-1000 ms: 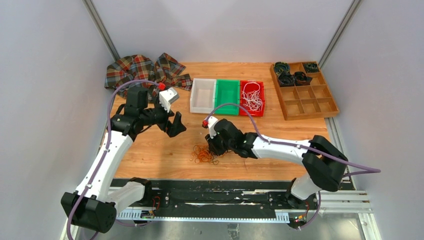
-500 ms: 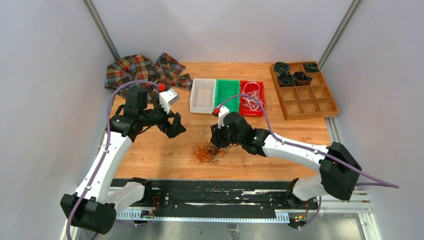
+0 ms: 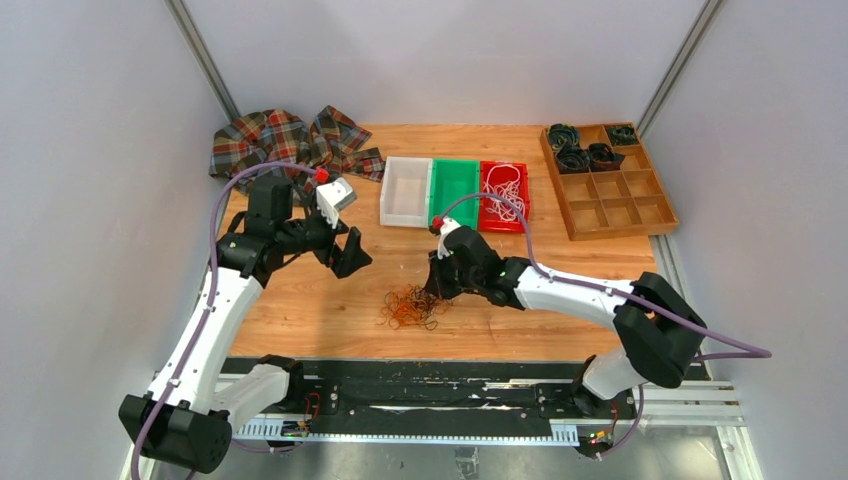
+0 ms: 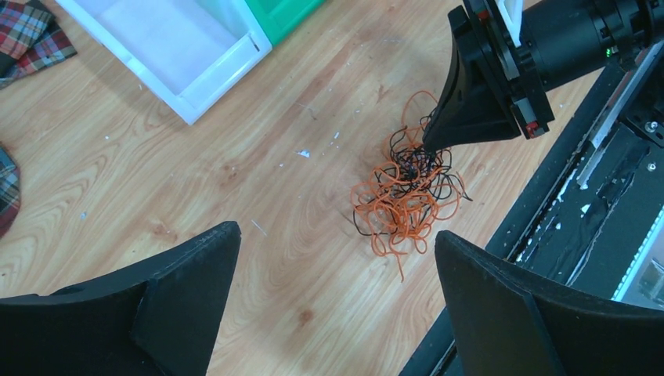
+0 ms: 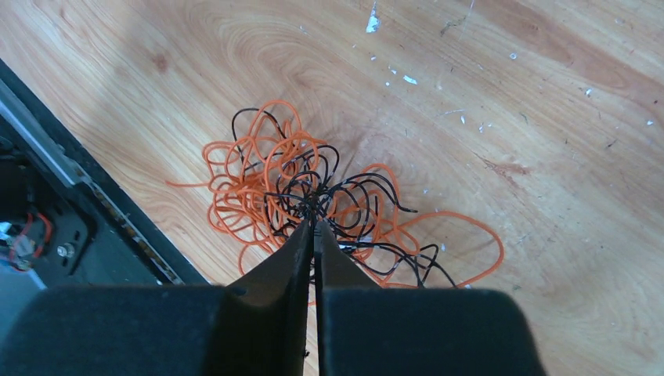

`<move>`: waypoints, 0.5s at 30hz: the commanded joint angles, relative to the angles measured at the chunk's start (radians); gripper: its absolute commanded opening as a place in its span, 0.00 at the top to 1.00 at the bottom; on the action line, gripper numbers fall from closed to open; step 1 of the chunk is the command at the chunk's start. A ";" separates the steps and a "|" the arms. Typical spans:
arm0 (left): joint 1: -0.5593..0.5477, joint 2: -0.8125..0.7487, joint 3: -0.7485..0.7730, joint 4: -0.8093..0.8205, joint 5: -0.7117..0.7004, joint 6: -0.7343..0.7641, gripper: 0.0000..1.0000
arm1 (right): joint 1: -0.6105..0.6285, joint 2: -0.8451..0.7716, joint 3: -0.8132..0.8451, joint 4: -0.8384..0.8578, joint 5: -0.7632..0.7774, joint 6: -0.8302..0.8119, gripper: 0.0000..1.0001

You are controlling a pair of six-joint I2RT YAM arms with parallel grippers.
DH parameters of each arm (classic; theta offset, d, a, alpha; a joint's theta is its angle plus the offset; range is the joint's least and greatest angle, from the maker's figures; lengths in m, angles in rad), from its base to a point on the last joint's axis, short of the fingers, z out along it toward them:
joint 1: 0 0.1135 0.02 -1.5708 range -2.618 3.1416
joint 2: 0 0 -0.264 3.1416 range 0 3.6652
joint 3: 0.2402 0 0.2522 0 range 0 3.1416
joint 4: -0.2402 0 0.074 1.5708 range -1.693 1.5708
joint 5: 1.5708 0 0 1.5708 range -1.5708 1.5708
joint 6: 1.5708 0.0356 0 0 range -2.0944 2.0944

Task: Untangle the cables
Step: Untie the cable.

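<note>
My right gripper (image 5: 314, 225) pinched shut on the cables (image 5: 250, 176); my left gripper (image 4: 337, 239) hung wide open to their left.

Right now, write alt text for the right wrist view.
The right gripper, fingers closed, pinches the middle of a tangle of orange and black cables on a wooden table. A black rail runs along the left edge.

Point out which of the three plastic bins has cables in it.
The red bin, at the right end of the row: white cables lie piled in it, while the white bin and green bin show none.
</note>
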 commanded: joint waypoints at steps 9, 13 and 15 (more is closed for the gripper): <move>0.000 -0.021 -0.011 -0.004 0.062 0.003 0.00 | -0.069 -0.104 -0.021 0.187 -0.181 0.112 0.99; -0.023 -0.023 -0.046 -0.004 0.085 0.010 0.01 | -0.068 -0.124 0.019 0.230 -0.285 0.137 0.99; -0.041 -0.026 -0.058 -0.001 0.087 0.014 0.02 | -0.068 -0.134 0.037 0.238 -0.320 0.135 0.99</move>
